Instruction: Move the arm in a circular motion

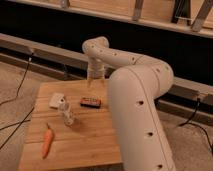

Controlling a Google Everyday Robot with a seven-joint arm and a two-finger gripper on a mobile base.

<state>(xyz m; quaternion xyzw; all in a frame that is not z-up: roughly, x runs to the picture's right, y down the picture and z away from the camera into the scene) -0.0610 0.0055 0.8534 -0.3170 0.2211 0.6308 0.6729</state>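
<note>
Your cream-white arm (137, 107) bends from lower right up and left, its gripper (94, 79) hanging over the far edge of the wooden table (90, 145). It is not clenched but released, part open. Sweep the circle high and wide of the clear bottle (66, 114), snack bar (90, 102) and carrot (47, 141).

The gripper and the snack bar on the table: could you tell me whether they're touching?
Apart. The camera view shows the gripper hanging behind the snack bar, with bare table showing between them.
</note>
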